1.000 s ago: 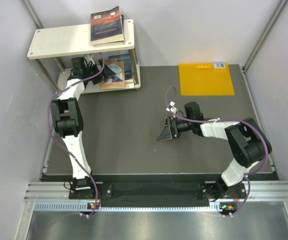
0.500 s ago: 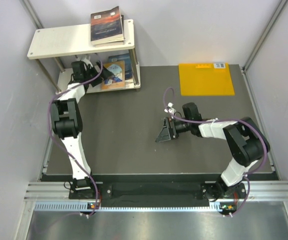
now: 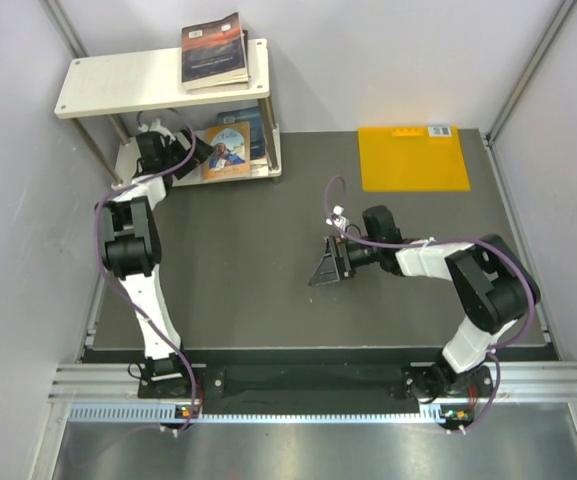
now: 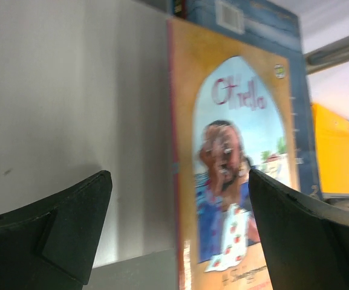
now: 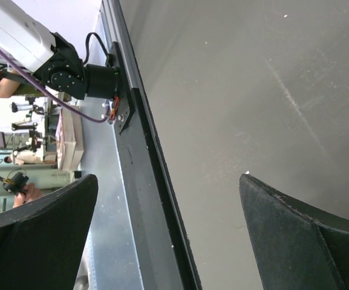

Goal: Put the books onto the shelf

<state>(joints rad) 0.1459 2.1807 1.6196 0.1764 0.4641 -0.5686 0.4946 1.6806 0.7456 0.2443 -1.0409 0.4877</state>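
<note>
Counting books on the small two-tier cream-white shelf (image 3: 118, 85): two lie on its lower board, an orange-brown paperback with a blue picture (image 4: 234, 169) resting on a dark blue paperback (image 4: 253, 24). On the upper board sits one stack, topped by a dark paperback with a reddish glow (image 3: 214, 50); how many lie beneath it cannot be told. Of the two arms, the left gripper (image 4: 179, 178) hangs at the lower tier, jaws spread and empty, just beside the orange-brown cover. The right gripper (image 3: 320, 272), jaws also spread and empty, is over the dark grey table (image 3: 248, 300), well apart from the shelf. One flat orange-yellow sheet (image 3: 413, 158) lies at the far right.
</note>
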